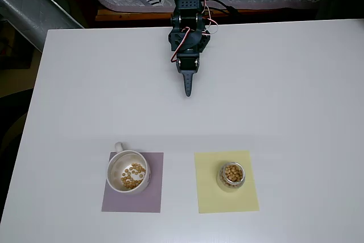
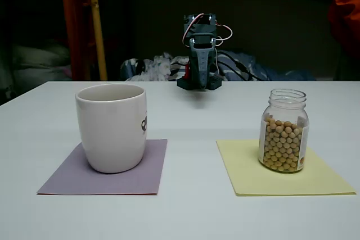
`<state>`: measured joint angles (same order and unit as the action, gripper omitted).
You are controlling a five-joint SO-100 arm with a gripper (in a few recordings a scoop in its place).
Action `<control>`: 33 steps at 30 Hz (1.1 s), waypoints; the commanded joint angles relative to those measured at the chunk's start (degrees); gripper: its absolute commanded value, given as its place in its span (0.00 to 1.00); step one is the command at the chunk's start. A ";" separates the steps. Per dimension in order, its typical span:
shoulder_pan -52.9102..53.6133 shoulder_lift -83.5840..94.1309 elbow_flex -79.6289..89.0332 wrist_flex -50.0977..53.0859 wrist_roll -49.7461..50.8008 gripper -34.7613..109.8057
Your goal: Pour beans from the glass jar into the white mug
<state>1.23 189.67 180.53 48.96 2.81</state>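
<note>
Jaws look pressed together on the gripper (image 1: 187, 90), well apart from the glass jar (image 1: 231, 176); a loose grasp could spill beans (image 2: 283, 146) before reaching the white mug (image 1: 128, 171).

The arm (image 1: 188, 32) is dark blue-grey plastic, built of boxy blocks, with red and white wires (looping loose beside its upper part) and a tapered, pointed gripper (image 1: 187, 86).
</note>
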 commanded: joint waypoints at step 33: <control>3.69 -45.44 -51.42 -9.14 -46.85 0.43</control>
<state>5.01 153.90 138.43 42.19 -37.71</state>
